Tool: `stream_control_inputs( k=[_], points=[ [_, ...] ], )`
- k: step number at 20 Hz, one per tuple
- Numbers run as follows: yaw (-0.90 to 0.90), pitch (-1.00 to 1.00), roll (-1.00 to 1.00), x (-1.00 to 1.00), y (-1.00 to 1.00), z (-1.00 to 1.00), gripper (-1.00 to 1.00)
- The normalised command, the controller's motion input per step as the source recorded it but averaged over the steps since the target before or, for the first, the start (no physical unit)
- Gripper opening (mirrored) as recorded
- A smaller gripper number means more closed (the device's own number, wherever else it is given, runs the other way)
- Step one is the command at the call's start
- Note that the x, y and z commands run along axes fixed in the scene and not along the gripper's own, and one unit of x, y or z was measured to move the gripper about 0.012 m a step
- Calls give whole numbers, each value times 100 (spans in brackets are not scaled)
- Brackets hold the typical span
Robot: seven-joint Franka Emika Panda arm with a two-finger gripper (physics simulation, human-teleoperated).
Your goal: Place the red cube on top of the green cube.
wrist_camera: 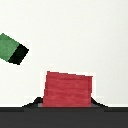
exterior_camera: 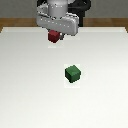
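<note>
The small dark red cube (exterior_camera: 53, 36) hangs just under the grey hand of my gripper (exterior_camera: 54, 35), at the far side of the white table. In the wrist view the red cube (wrist_camera: 67, 89) fills the space between the jaws of my gripper (wrist_camera: 67, 95), slightly tilted, and the fingers are almost wholly hidden behind it. The gripper is shut on it. The larger dark green cube (exterior_camera: 73, 73) rests on the table nearer the middle, toward the exterior view's right of the gripper and well apart from it. The green cube (wrist_camera: 12, 48) shows only partly at the wrist view's edge.
The white table (exterior_camera: 30, 85) spreads around both cubes. Its far edge meets a wooden floor strip (exterior_camera: 15, 24) behind the robot base.
</note>
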Motion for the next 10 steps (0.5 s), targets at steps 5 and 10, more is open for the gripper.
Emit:
stream_control_inputs(
  k=[5, 10],
  points=[
    [0, 0, 0, 100, 0, 0, -100],
    [0, 0, 0, 80, 0, 0, -100]
  ],
)
